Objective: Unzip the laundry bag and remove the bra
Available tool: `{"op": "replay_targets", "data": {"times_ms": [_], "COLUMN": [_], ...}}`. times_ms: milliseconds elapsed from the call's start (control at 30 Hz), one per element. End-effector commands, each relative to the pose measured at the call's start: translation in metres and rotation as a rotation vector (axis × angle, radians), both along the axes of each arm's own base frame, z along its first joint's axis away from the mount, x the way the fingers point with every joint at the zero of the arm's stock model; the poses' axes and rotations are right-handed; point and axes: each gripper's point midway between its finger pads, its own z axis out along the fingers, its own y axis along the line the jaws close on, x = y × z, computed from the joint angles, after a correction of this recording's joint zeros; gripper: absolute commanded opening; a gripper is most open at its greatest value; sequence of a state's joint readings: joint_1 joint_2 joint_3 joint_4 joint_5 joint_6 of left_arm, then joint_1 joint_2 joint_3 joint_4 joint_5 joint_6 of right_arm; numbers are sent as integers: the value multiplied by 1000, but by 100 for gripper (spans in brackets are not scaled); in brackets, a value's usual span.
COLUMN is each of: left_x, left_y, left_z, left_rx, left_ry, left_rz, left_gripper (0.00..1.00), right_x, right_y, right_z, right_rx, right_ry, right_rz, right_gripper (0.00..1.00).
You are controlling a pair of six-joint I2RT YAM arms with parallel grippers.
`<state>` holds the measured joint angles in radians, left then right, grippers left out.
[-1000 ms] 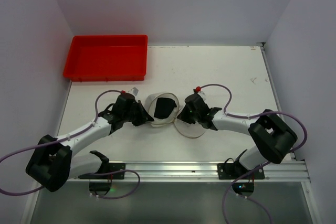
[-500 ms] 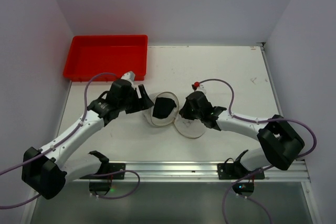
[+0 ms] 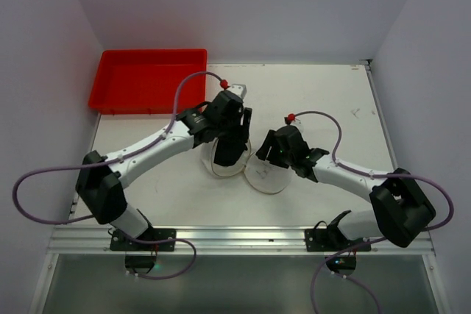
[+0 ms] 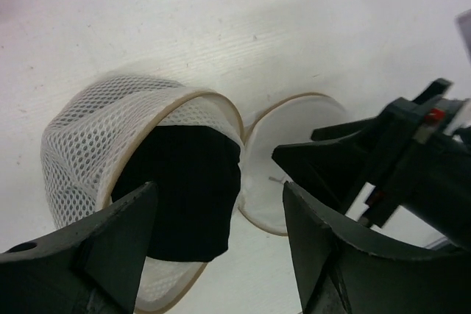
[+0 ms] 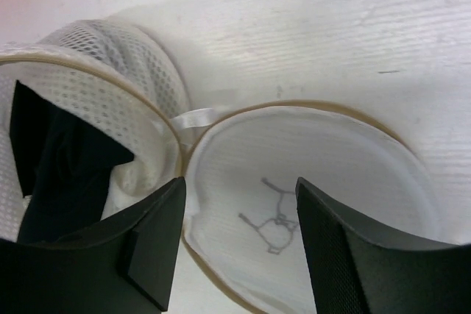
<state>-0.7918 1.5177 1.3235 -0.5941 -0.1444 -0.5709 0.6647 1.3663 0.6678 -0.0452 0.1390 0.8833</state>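
Note:
The laundry bag point(image 3: 213, 165) lies unzipped mid-table, a white mesh drum point(image 4: 81, 130) with its round lid point(image 3: 268, 178) flapped open to the right. The lid's inner face point(image 5: 331, 152) shows a faint bra drawing. The black bra point(image 4: 184, 189) sits in the bag's mouth, also seen in the right wrist view point(image 5: 59, 174). My left gripper point(image 3: 234, 136) hangs open just above the bra point(image 3: 228, 151), fingers either side of it in the left wrist view point(image 4: 219, 189), not touching. My right gripper point(image 3: 266, 151) is open over the lid point(image 5: 239, 185), holding nothing.
A red rectangular tray point(image 3: 147, 79) sits at the back left corner. White walls close in the table on the left, back and right. The right gripper's black body point(image 4: 383, 159) stands close beside the left gripper's fingers.
The left arm swung from the bag's left side up and over its mouth. Both grippers went from shut to open; the right one let go and drew back slightly right.

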Motion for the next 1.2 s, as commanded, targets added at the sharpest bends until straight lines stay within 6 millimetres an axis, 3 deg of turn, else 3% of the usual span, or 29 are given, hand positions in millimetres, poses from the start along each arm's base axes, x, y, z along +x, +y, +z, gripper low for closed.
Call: {"op": "replay_targets", "data": {"times_ms": [0,233,567,667,700,733,867,900,967,1000,1067,1100,1167], "left_x": [11,10,-9,-5,-4,-3,3,4,3,3,3,8,11], "left_y": [0,-12,-2,3,2,3,0,-1,-11,-7,-13,2,8], "left_z": [-9,-48,-83,-84,-82,-79,-38,-12,19,49,82,107,135], "left_rx": [160,323,469,495,492,492,399,333,216,135,-5,-74,-190], "left_ry": [-36,10,69,54,50,46,-32,-74,-116,-154,-187,-220,-242], "left_rz": [-2,-21,-31,-8,-6,1,34,43,23,30,1,24,3], "left_gripper": [72,67,55,31,12,3,0,0,0,0,0,0,0], "right_x": [-6,-11,-16,-16,-17,-17,-19,-20,-21,-21,-24,-22,-23], "right_y": [-18,-43,-50,-50,-51,-51,-56,-58,-59,-59,-60,-60,-59], "right_z": [-8,-24,-47,-49,-50,-50,-55,-56,-60,-61,-66,-65,-67], "right_rx": [-14,-28,-41,-41,-41,-38,-35,-34,-33,-29,-32,-27,-30], "right_ry": [30,72,150,160,163,165,188,195,212,219,240,240,247], "right_rz": [-39,-96,-115,-115,-117,-119,-135,-139,-142,-141,-141,-143,-140], "right_gripper": [64,66,66,66,66,66,66,66,67,67,67,68,68]}}
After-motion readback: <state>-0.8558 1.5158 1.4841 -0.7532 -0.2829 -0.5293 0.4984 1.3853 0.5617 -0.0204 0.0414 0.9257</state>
